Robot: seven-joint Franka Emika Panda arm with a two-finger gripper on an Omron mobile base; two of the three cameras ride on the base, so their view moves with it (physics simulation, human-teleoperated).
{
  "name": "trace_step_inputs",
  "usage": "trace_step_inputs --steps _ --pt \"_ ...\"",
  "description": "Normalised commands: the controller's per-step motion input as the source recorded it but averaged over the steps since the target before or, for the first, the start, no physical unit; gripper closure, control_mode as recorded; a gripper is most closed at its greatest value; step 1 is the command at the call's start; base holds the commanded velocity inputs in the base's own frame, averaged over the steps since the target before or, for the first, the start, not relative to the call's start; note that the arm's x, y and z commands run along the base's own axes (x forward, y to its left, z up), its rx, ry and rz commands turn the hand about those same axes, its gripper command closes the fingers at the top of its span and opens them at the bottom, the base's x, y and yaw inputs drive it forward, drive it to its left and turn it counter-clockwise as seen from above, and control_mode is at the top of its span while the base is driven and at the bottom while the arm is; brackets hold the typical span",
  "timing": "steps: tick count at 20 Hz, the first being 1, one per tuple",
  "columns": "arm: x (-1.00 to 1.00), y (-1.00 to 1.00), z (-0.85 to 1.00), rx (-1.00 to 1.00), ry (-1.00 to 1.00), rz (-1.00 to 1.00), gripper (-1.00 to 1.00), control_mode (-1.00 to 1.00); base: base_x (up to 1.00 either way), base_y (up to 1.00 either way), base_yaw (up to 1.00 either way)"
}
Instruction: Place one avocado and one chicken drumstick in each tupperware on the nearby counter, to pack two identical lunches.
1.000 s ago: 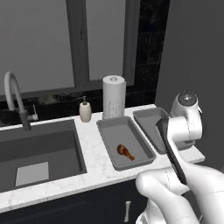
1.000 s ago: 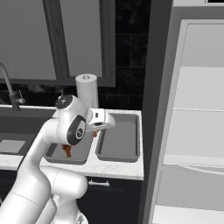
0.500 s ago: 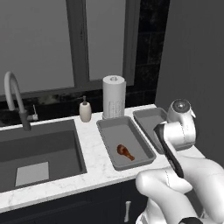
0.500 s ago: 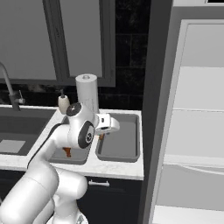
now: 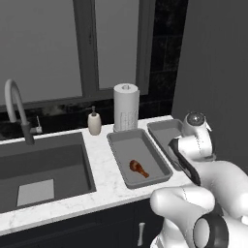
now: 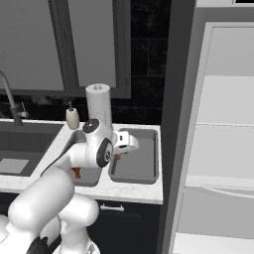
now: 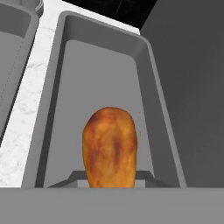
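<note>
Two shallow grey tupperware trays lie side by side on the white counter point(image 5: 99, 167). The left tray point(image 5: 119, 145) holds one orange-brown chicken drumstick point(image 5: 139, 168), which also shows past the arm point(image 6: 76, 172). My gripper point(image 7: 109, 180) is shut on a second drumstick point(image 7: 109, 148) and hangs just above the near end of the right tray point(image 7: 101, 74). From the right base view the gripper point(image 6: 118, 155) sits over that tray point(image 6: 144, 163), which has nothing lying in it. The avocado is out of view.
A paper towel roll point(image 5: 126, 106) and a soap bottle point(image 5: 94, 122) stand behind the trays. The sink point(image 5: 41, 167) with its faucet point(image 5: 17, 109) lies to the left. The open fridge point(image 6: 223, 149) with grey shelves rises on the right.
The arm has folded down and the hand has carried the drumstick rightward and lower over the right tray. The jaws stayed shut on it.
</note>
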Motion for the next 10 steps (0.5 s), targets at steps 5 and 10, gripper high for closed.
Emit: trace_step_inputs --steps 5,10 --pt "0.21 -0.07 -0.36 0.03 0.0 0.05 1.0 -1.0 0.0 0.0 0.0" --pt "0.23 -0.06 -0.44 0.03 0.02 0.05 1.0 -1.0 0.0 0.0 0.0"
